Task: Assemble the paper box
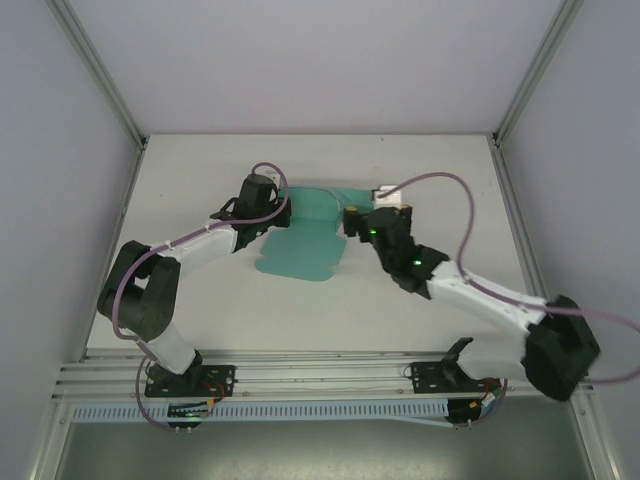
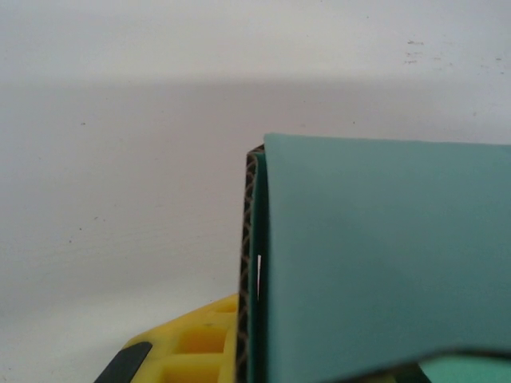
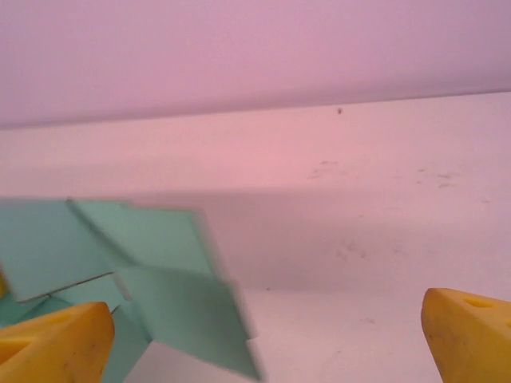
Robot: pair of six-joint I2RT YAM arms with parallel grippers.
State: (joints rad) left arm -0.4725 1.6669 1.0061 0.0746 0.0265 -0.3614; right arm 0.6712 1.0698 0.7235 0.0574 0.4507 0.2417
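Note:
The paper box (image 1: 300, 245) is a teal die-cut sheet on the white table, its near part lying flat and its far flaps raised. My left gripper (image 1: 272, 198) is shut on the sheet's far left edge. In the left wrist view a teal panel (image 2: 383, 255) stands upright against the box's own corrugated cut edge, with the yellow finger of my left gripper (image 2: 257, 279) behind it. My right gripper (image 1: 358, 222) hovers open at the sheet's right side. In the right wrist view its yellow fingertips (image 3: 56, 343) stand wide apart, with the folded teal flaps (image 3: 168, 279) just inside the left one and nothing gripped by the right gripper (image 3: 263, 347).
The white table (image 1: 440, 170) is bounded by grey walls and slanted aluminium posts (image 1: 100, 70) at the back corners. A rail (image 1: 320, 365) runs along the near edge by the arm bases. Purple cables (image 1: 450, 190) loop above both arms.

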